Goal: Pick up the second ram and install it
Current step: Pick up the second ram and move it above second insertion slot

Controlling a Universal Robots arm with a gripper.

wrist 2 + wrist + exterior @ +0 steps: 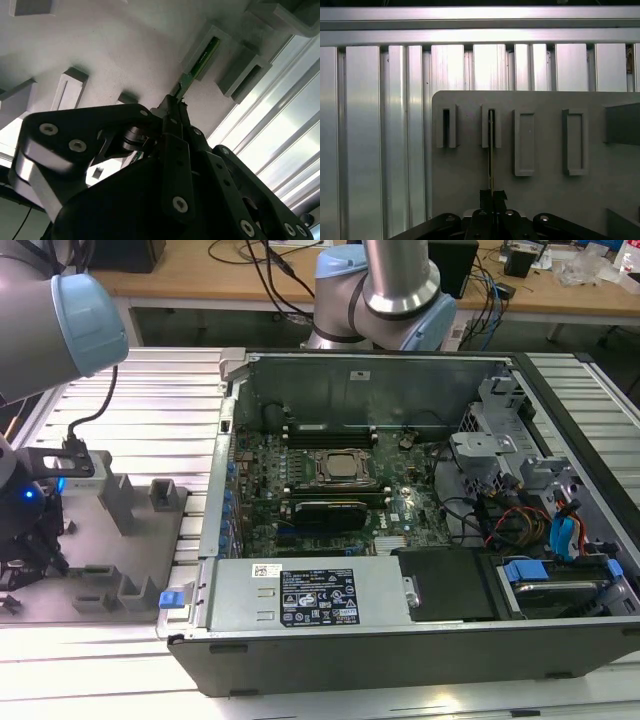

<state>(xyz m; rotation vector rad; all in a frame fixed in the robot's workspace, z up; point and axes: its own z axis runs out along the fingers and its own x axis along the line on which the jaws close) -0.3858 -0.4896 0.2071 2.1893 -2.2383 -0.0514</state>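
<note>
Now, from my remote desk, I watch the gripper (pixel 175 106) pinched tight on the near end of the second ram (pixel 202 56), its fingers (pixel 175 145) closed flat against the thin green stick. The ram's far end sits in a narrow slot of the grey holder plate (pixel 545 200), which rests on the ribbed aluminium table (pixel 370 125). The open computer case (pixel 400 665) stands beside the plate, toward the exterior view's right
</note>
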